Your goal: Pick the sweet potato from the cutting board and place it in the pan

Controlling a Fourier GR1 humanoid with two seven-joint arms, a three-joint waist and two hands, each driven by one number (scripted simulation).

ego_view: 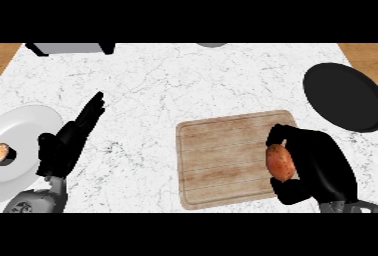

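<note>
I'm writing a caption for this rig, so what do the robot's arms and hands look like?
The left hand and right hand are black all over, each with fingers and a thumb. Each joins a grey forearm: the left forearm shows a rounded grey casing, and only a small grey bit of the right forearm shows. No cables or sleeves are visible.

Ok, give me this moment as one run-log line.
right hand: shut on sweet potato at cutting board right edge | left hand: open, resting | pan: empty
</note>
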